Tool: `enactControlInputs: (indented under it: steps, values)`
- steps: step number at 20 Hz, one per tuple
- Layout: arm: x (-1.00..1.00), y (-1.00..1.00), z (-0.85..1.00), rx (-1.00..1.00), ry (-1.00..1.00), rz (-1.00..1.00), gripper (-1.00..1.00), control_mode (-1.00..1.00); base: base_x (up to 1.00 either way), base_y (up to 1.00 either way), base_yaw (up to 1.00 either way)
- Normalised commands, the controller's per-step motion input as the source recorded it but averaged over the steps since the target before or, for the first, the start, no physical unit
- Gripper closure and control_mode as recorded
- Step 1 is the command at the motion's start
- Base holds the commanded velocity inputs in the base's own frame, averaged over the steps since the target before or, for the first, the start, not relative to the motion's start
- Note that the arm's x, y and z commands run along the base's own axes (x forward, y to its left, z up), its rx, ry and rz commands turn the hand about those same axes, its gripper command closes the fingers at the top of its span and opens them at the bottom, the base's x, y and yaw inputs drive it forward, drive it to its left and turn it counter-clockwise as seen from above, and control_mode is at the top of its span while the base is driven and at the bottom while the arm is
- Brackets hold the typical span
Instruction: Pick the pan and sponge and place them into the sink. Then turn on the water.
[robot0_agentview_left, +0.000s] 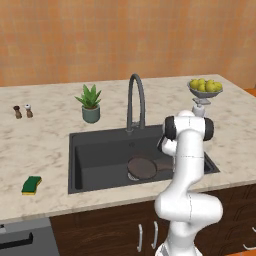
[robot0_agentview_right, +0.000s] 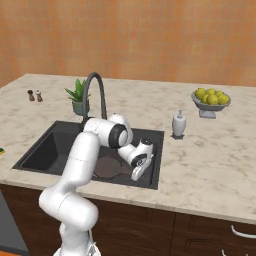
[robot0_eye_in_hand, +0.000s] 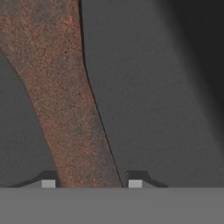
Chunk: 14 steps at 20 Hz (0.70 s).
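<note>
The pan (robot0_agentview_left: 142, 168) lay in the sink (robot0_agentview_left: 90, 145); the fingers (robot0_eye_in_hand: 134, 183) were parted astride its handle (robot0_eye_in_hand: 65, 100); a straight lift clear was advised.

1. The marble counter (robot0_agentview_left: 45, 140) holds the sink (robot0_agentview_left: 100, 155), set into it.
2. On it lie the sponge (robot0_agentview_left: 31, 184), two shakers (robot0_agentview_left: 22, 111), a plant (robot0_agentview_left: 90, 103), a fruit bowl (robot0_agentview_left: 205, 89) and a soap bottle (robot0_agentview_right: 179, 124).

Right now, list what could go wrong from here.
1. The fingertips straddle the pan handle low in the sink; lifting out carelessly could drag the pan.
2. The sponge lies far left on the counter; swinging there could clip the faucet or plant.
</note>
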Motion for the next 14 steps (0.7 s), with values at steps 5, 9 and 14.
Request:
enactControlInputs:
  steps: [5,9,14]
  values:
    - [-0.35,0.02,0.48,0.11,-0.43,-0.10,-1.00,-1.00,0.00,0.00,0.00]
    - [-0.42,0.11,0.80,0.01,-0.28,-0.07,-1.00,-1.00,0.00,0.00,0.00]
    - [-0.66,0.02,0.97,0.00,-0.27,-0.01,-1.00,-1.00,0.00,0.00,0.00]
